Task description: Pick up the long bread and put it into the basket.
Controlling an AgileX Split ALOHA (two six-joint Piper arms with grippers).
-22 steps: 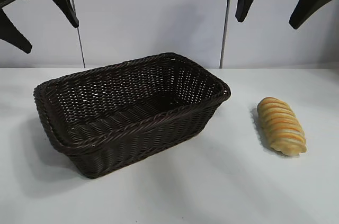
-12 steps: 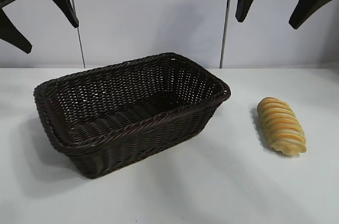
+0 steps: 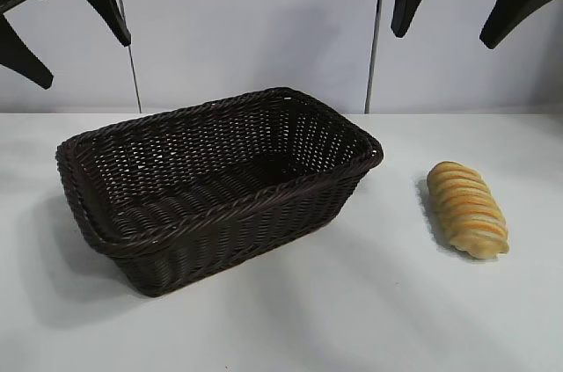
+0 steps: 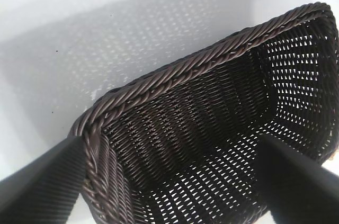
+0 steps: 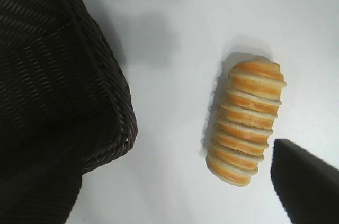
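The long bread (image 3: pixel 467 208) lies on the table (image 3: pixel 352 319), right of the basket (image 3: pixel 215 180) and apart from it; the right gripper (image 3: pixel 457 3) hangs high above, spread, as is the left gripper (image 3: pixel 62 25); best descend straight, pinching across the loaf's narrow width; open table all around, then clear the basket's braided rim

surface: white table (image 3: pixel 290 319) | on it: basket (image 3: pixel 220 183), long bread (image 3: pixel 467 208) apart
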